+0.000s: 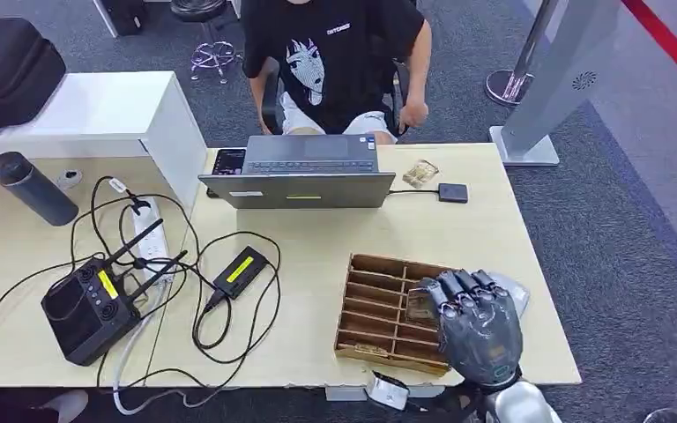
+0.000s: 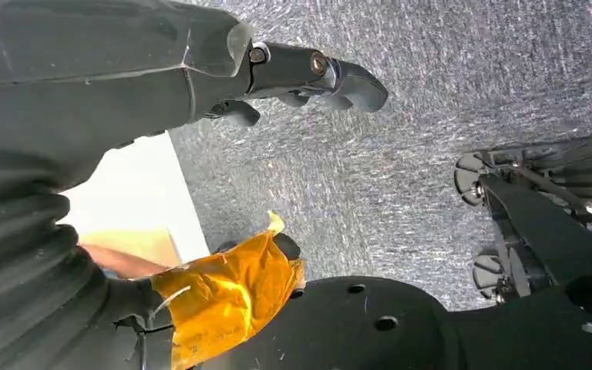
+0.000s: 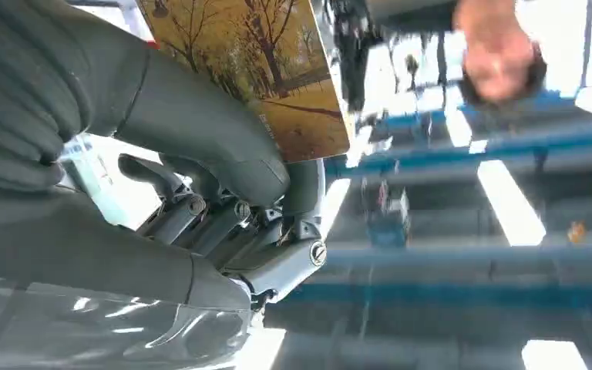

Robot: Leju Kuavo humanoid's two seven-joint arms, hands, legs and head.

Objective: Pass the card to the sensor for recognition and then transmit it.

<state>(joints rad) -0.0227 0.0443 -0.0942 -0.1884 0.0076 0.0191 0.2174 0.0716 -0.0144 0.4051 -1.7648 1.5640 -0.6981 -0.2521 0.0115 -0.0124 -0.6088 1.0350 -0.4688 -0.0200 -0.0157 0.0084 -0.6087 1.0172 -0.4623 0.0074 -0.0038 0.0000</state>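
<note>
Card (image 3: 277,85) sits pinched in your right hand (image 1: 476,322), thumb (image 3: 200,123) pressed on its printed face, as the right wrist view shows. From the head view that hand is over the near right part of the wooden slotted tray (image 1: 379,304), fingers curled toward the slots.

Risks, as I judge them:
- Grip looks shallow, thumb on one part of the card. A fast swing could let it pivot or slip out.
- Lifting at an angle may catch the card's edge on the tray dividers and drag the tray along the table (image 1: 317,256).
- Sensor is likely the small dark pad (image 1: 452,192) beside the laptop (image 1: 304,176), though you cannot be sure. A loose card (image 1: 420,173) lies just beside it and could get knocked.

Around you: a person (image 1: 335,62) sits behind the laptop, near the reach path. Cables (image 1: 185,264), a power strip (image 1: 145,238), a controller (image 1: 88,308) and a dark bottle (image 1: 31,188) lie well off to the left.

Left hand (image 2: 277,77) hangs toward the carpet, fingers loosely curled, holding nothing.
</note>
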